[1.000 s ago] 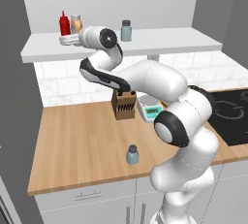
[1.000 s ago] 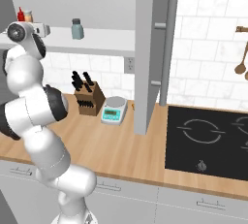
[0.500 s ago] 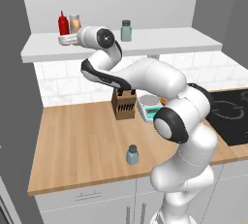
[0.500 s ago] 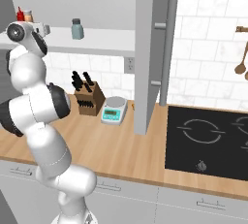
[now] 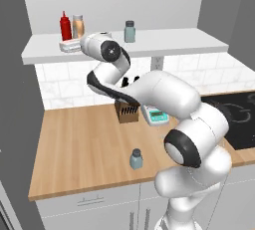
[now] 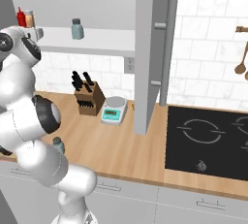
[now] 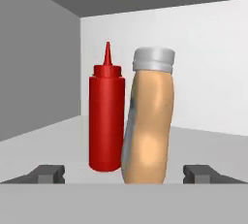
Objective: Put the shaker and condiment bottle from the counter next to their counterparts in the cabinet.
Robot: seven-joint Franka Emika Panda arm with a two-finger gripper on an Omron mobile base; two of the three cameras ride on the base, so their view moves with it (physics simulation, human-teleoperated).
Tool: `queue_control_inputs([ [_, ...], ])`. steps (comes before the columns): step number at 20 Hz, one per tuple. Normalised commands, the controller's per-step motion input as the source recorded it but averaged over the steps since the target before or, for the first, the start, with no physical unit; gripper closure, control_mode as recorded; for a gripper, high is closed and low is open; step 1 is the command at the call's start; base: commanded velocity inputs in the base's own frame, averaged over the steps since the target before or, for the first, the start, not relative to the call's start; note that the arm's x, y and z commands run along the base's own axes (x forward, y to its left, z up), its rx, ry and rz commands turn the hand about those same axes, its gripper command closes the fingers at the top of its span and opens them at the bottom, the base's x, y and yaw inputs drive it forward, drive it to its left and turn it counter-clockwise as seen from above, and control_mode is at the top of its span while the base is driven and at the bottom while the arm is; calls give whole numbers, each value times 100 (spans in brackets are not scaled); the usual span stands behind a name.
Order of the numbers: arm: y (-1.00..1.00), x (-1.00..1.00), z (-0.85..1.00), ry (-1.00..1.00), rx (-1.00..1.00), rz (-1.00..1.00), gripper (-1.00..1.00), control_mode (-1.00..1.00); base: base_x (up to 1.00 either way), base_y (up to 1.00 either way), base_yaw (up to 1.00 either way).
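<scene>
The tan-orange condiment bottle [image 7: 149, 121] with a pale cap stands on the cabinet shelf [image 5: 169, 42], close beside the red squeeze bottle [image 7: 106, 116]. My gripper [image 7: 124, 174] is open, one fingertip on each side of the condiment bottle with a gap to it. In the left base view the gripper [image 5: 67, 45] is at the shelf's left end, just in front of the condiment bottle [image 5: 77, 26] and the red bottle [image 5: 64, 25]. The pale grey-green shaker [image 5: 129, 31] stands further right on the shelf. The blue-grey shaker [image 5: 135, 159] stands on the counter [image 5: 79, 144] near its front edge.
A knife block [image 5: 127, 110] and a small kitchen scale [image 5: 157, 116] stand at the back of the counter under the shelf. A black cooktop [image 6: 208, 140] lies to the right. The tall grey panel [image 6: 147, 53] is an open cabinet door hanging above the counter.
The gripper has opened and let go of the condiment bottle, which now stands on the shelf beside the red bottle. The arm has clearly shifted.
</scene>
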Motion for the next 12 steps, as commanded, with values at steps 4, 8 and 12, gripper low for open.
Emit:
queue_control_inputs([
  [4, -33, -99, 0, 0, 18, -21, -100, -100, 0, 0, 0],
  [8, -41, -98, 0, 0, 24, -30, -100, -100, 0, 0, 0],
  [12, -40, -89, 0, 0, 22, -29, -100, -100, 0, 0, 0],
])
